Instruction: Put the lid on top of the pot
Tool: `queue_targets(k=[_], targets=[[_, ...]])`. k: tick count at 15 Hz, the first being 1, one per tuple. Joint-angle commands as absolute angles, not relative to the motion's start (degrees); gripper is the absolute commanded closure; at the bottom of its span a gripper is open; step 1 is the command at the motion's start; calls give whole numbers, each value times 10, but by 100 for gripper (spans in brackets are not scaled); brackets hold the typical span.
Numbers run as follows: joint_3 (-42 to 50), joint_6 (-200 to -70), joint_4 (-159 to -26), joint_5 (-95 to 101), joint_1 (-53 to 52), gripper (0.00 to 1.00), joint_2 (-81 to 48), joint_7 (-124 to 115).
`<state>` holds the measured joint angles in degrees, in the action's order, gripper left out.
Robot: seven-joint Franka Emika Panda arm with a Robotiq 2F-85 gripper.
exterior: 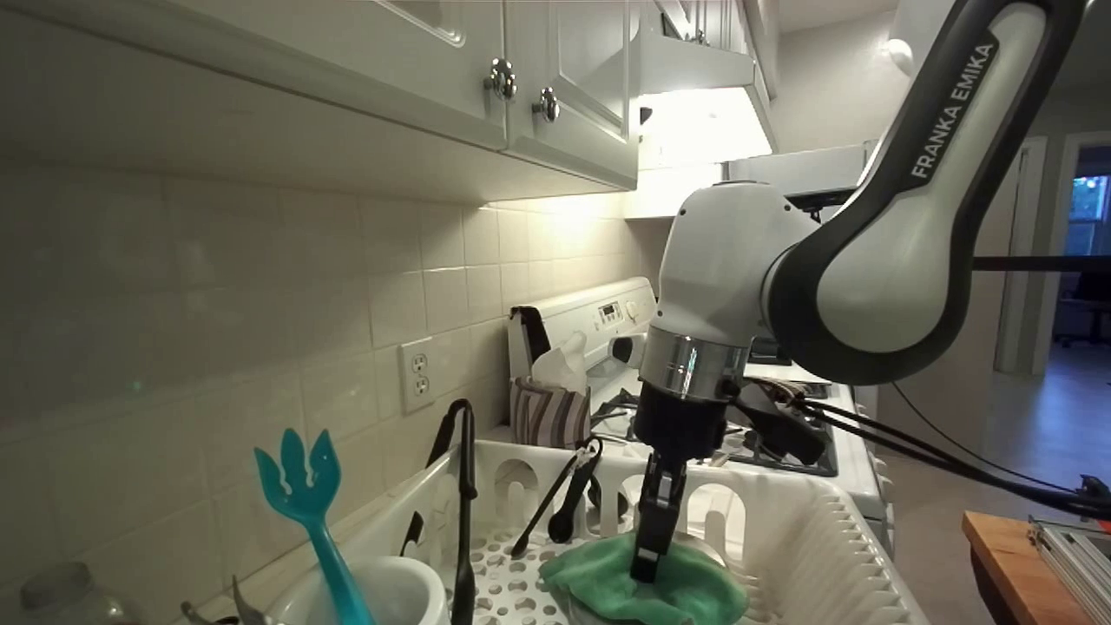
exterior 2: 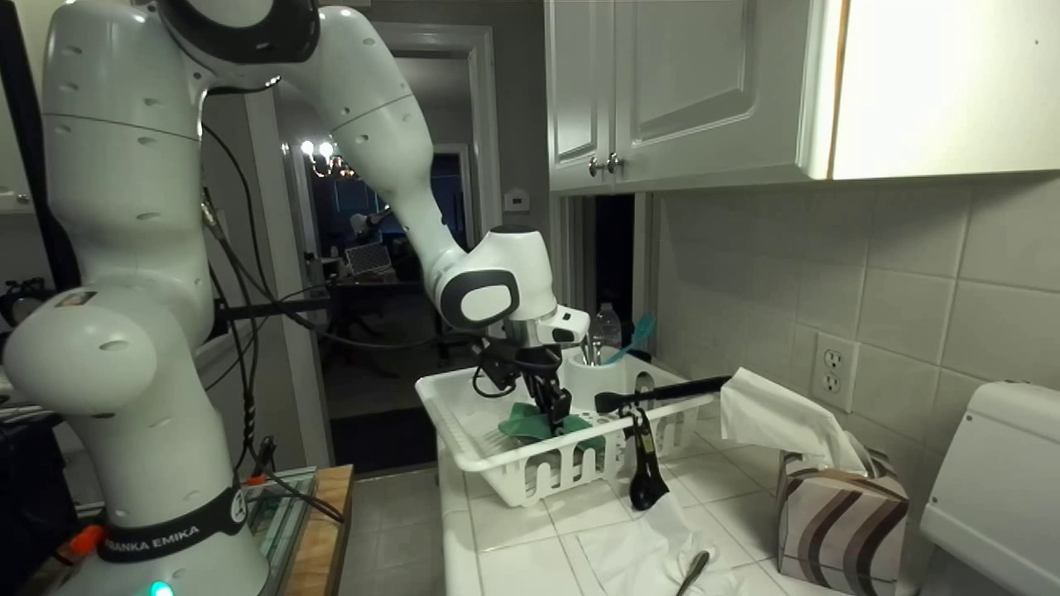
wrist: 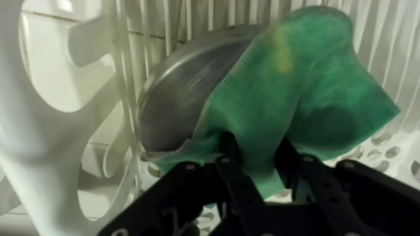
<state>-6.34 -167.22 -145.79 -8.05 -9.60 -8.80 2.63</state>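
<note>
One tool (wrist: 257, 143), with two black fingers (wrist: 230, 147), reaches down into one white dish rack (exterior: 788, 514). Between the fingers, which stand somewhat apart, runs part of one green cloth (wrist: 259, 98); whether they squeeze it, I cannot tell. The cloth, stitched along its edge, lies in the rack and partly covers one grey metal pot (wrist: 177, 101).

In the wrist view the cloth's long axis slants from lower left to upper right, one rounded corner pointing to the top and one sharper corner to the right. The pot's curved rim faces the upper left; its remainder is hidden, so its full outline cannot be told.

The rack stands on one white-tiled tabletop (exterior 2: 513, 559), near one striped tissue box (exterior 2: 845, 530). In an exterior view, one teal pronged utensil (exterior: 304, 496) leans out of one white cup (exterior 2: 592, 386), prongs up. Both exterior views show two cabinet knobs (exterior: 501, 80) and one wall outlet (exterior 2: 833, 371).
</note>
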Motion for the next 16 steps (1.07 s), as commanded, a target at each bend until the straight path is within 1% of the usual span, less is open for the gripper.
queue_targets(k=[1,3,10,16], targets=[[-70,-1682,-1448,-63,-89,95,-102,5],[-70,-1681,-1448,-63,-89,93,-99,3],[-82,-1663,-1456,-85,-86,93,-57,2],[-119,-1627,-1468,-183,-79,93,9,63]])
